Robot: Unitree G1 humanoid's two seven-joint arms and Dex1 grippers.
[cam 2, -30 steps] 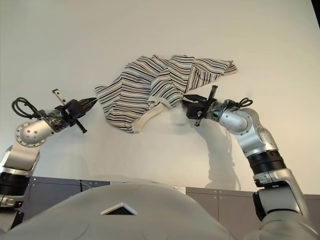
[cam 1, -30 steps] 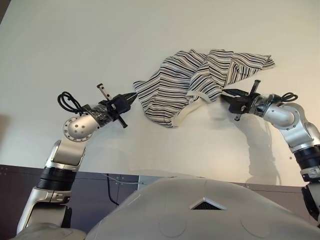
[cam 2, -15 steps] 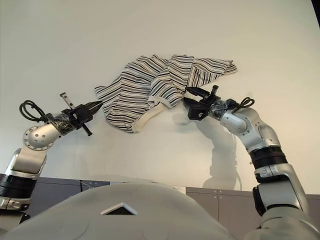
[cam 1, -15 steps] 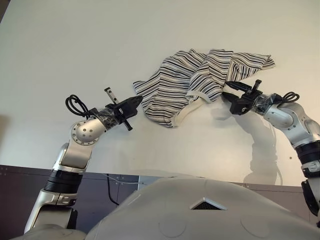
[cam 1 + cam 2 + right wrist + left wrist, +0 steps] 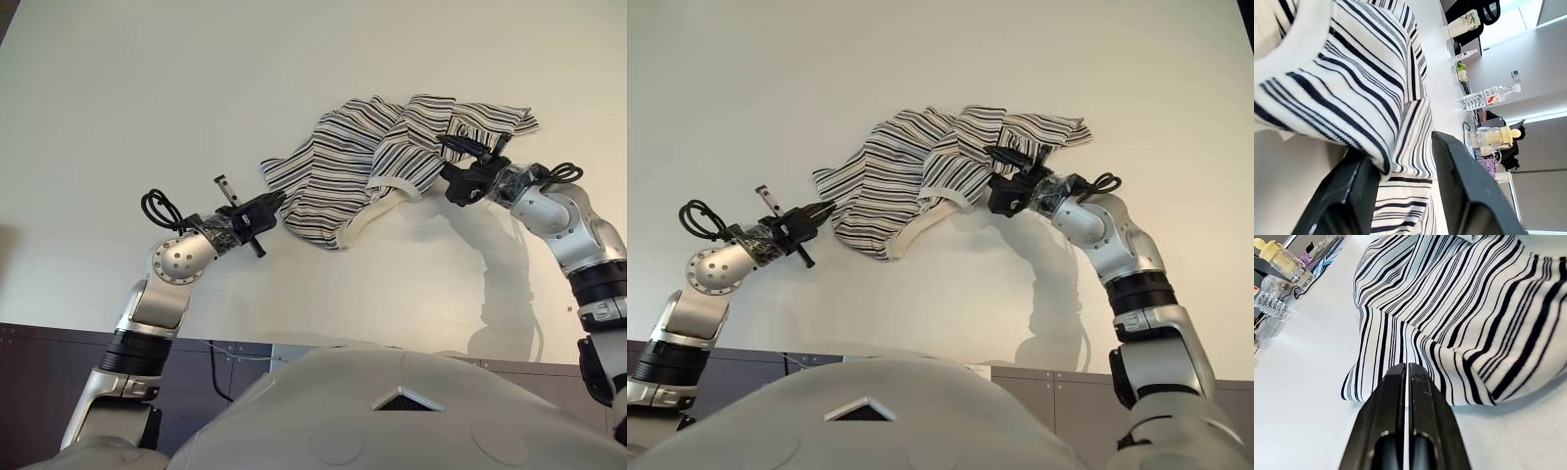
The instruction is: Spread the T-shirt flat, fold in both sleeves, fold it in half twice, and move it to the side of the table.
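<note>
On the white table (image 5: 147, 88), toward the far side and a little right of centre: a black-and-white striped T-shirt (image 5: 338, 166), not spread, bunched into several overlapping folds. Pale inner side turned up along the near edge, with the white collar band (image 5: 394, 184) curling out beside it. One flap stretched off to the far right, a narrower corner pointing left.

At that left corner: the left gripper (image 5: 279, 200), reaching in low from the near left. Both fingers (image 5: 1396, 382) pressed together, only a hairline slit between them, nothing clamped. Tips right at the striped hem. In the left wrist view, tips just over the edge of the cloth; touching or a hair apart, cannot tell.

At the right part of the shirt, just beside the collar band: the right gripper (image 5: 991, 170), partly open. Its fingers (image 5: 1459, 186) one to each side of a raised fold, with striped cloth in the gap, not pinched. Arm arched in from the near right, wrist above the bare tabletop.

Beyond the shirt in the wrist views, well apart from it: a baby bottle (image 5: 1496, 136), a clear water bottle (image 5: 1486, 97), and more small clutter too blurred to name.
</note>
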